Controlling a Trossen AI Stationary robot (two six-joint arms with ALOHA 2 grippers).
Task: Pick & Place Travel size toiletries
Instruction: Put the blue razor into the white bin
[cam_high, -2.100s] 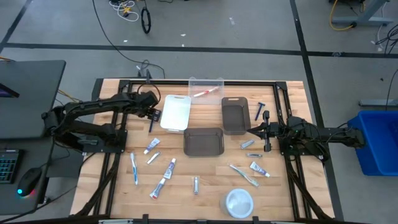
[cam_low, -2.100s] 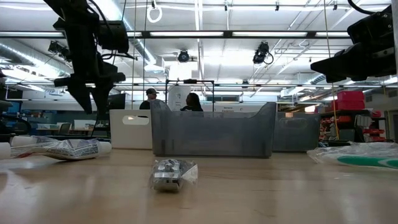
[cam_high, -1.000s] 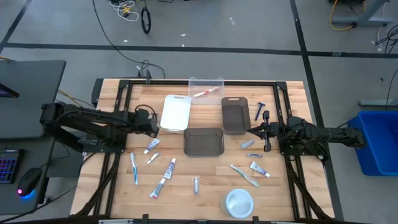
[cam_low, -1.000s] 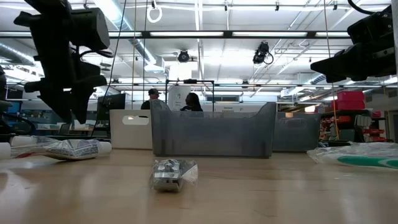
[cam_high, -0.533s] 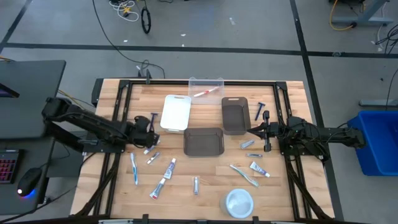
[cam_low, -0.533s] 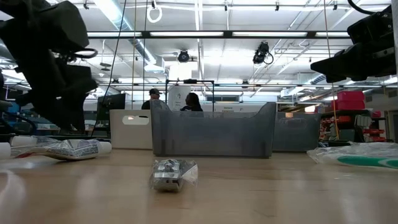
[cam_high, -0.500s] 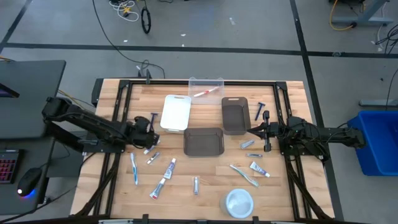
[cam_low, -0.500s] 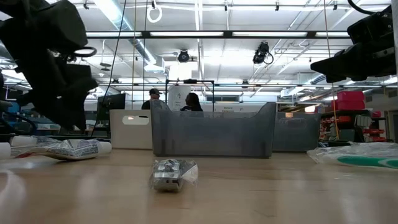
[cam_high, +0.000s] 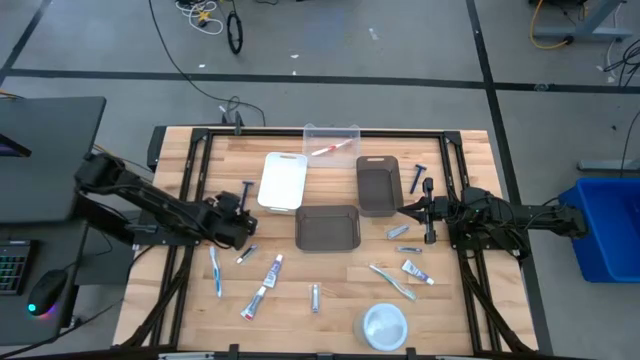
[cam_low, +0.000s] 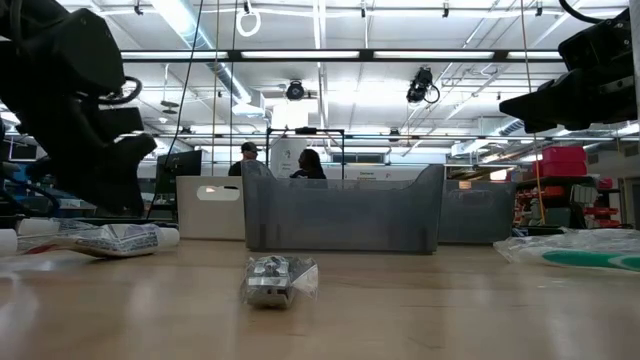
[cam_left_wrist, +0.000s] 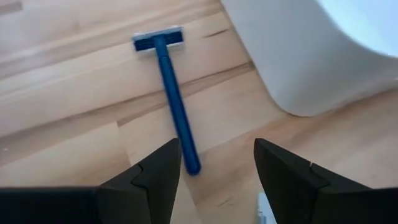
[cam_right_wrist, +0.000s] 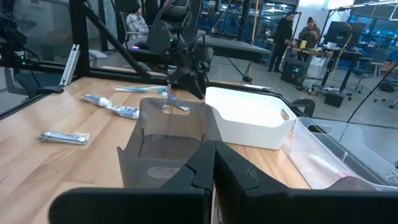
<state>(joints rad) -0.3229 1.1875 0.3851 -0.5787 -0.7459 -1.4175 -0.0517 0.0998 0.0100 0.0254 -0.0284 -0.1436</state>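
Left end effector (cam_left_wrist: 216, 163) spread, blue razor (cam_left_wrist: 169, 87) beside white bin (cam_left_wrist: 323, 56)

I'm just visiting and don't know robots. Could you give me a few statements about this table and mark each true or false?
1. The left gripper is open, with a blue razor lying on the wood ahead of it. True.
2. The clear bin is empty. False: a pink toothbrush lies in it.
3. The right gripper is shut and holds nothing. True.
4. The round white dish sits inside the white bin. False: it stands on the table near the front edge.
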